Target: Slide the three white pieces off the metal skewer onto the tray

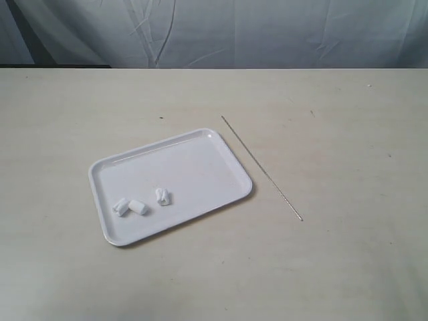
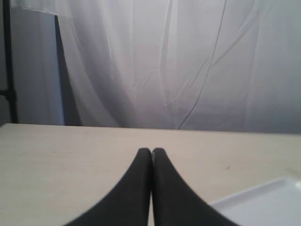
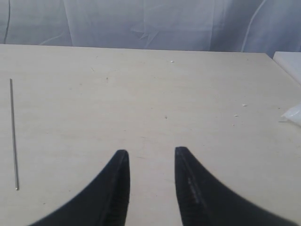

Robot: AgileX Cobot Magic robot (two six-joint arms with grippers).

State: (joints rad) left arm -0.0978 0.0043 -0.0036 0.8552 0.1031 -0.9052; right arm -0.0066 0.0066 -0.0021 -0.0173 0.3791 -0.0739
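The white tray (image 1: pixel 194 167) lies in the middle of the table. Three white pieces rest on its near part: two touching each other (image 1: pixel 130 206) and one apart (image 1: pixel 162 196). The bare metal skewer (image 1: pixel 261 167) lies flat on the table just right of the tray, with nothing threaded on it. It also shows as a thin rod, the skewer (image 3: pixel 14 134), in the right wrist view. Neither gripper appears in the exterior view. My left gripper (image 2: pixel 152 151) is shut and empty, with a tray corner (image 2: pixel 263 205) beside it. My right gripper (image 3: pixel 149 153) is open and empty above bare table.
A pale wrinkled curtain (image 1: pixel 267 30) hangs behind the table's far edge. A dark stand (image 2: pixel 9 70) rises at the back in the left wrist view. A white object (image 3: pixel 289 63) and a scrap of clear plastic (image 3: pixel 292 115) lie at the table's side in the right wrist view.
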